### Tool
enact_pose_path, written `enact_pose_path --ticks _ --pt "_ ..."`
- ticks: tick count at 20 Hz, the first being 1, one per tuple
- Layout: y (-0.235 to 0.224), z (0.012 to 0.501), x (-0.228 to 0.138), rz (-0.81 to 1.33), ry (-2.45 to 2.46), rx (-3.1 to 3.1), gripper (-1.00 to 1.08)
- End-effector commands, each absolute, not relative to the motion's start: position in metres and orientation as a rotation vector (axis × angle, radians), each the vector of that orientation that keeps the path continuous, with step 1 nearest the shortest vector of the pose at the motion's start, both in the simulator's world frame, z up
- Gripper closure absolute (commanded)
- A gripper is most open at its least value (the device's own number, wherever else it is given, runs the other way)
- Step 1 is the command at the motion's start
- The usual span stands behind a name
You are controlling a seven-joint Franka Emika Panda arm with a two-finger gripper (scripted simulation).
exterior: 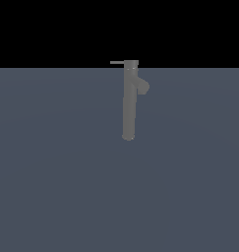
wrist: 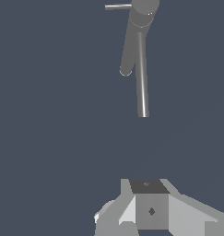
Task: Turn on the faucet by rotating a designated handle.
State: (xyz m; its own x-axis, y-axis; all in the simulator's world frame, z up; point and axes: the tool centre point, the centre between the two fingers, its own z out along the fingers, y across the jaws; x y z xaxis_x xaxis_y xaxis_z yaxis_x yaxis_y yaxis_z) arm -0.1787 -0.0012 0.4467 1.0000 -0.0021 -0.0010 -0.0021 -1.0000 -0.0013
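The faucet (exterior: pixel 129 101) is a tall slim grey column standing on the flat grey-blue floor (exterior: pixel 52 187), with a long thin spout, seen nearly end-on, on the exterior view's right near its top. The handle (exterior: pixel 117 62) is a thin flat bar that sticks out from the top cap toward the exterior view's left. In the wrist view I see the faucet (wrist: pixel 132 44) from above, and the handle (wrist: pixel 117 7) as a thin bar at its cap. My gripper (wrist: pixel 149 184) shows only in the wrist view, well apart from the faucet. Its fingers stand together with no gap, holding nothing.
A thin pale bar (wrist: pixel 142 78) runs along the faucet in the wrist view; it is the spout. Beyond the floor's far edge the background is black.
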Motion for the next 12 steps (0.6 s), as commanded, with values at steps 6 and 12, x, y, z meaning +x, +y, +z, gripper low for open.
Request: enact_pose_path --ticks 6,12 --pt "-0.001 0.414 -0.12 0.001 -0.016 -3.141 1.08" --pt "0.0 0.388 -0.073 0.001 -0.031 -3.141 1.08"
